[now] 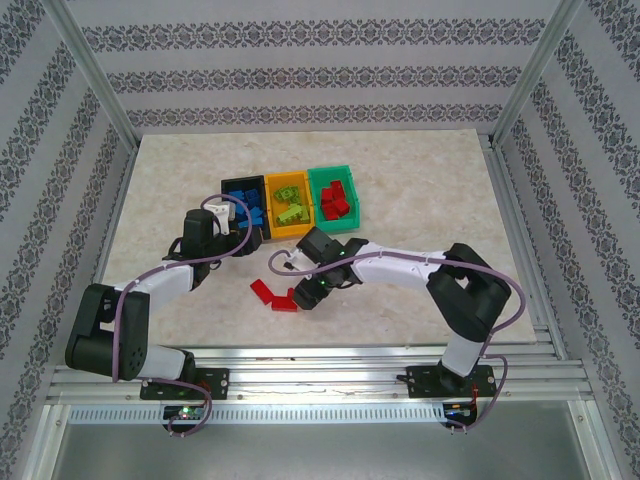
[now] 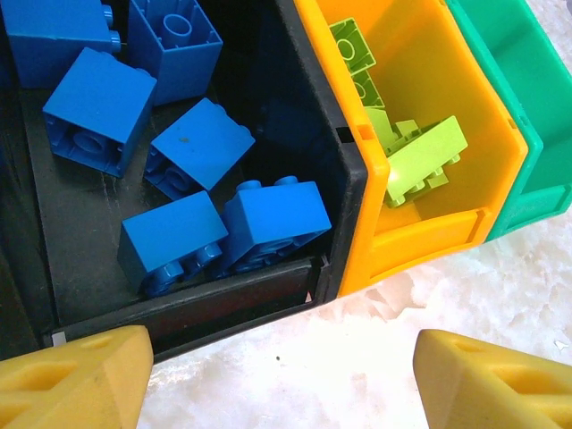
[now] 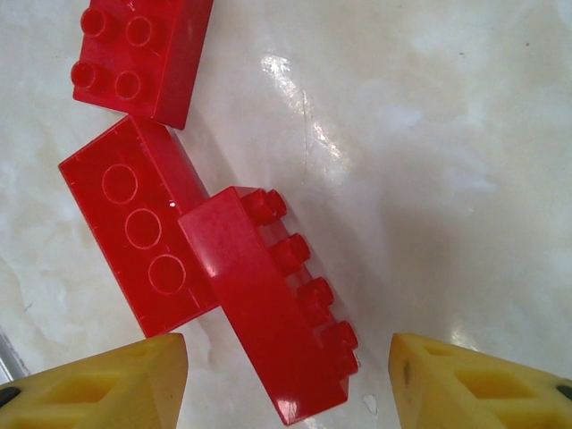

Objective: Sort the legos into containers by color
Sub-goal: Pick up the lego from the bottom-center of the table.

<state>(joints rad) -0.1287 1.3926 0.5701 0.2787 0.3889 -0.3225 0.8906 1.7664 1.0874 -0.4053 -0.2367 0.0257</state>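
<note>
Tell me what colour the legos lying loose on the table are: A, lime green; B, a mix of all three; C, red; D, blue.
C: the loose legos on the table between the fingers of the right hand are all red, while the blue legos lie in the black bin and the lime green legos in the orange-yellow bin.

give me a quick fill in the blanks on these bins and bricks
1. The black bin holds only ___ bricks.
2. The orange bin holds only lime ___ bricks.
3. ___ red bricks lie on the table under the open right gripper.

Missing words: blue; green; three
</note>
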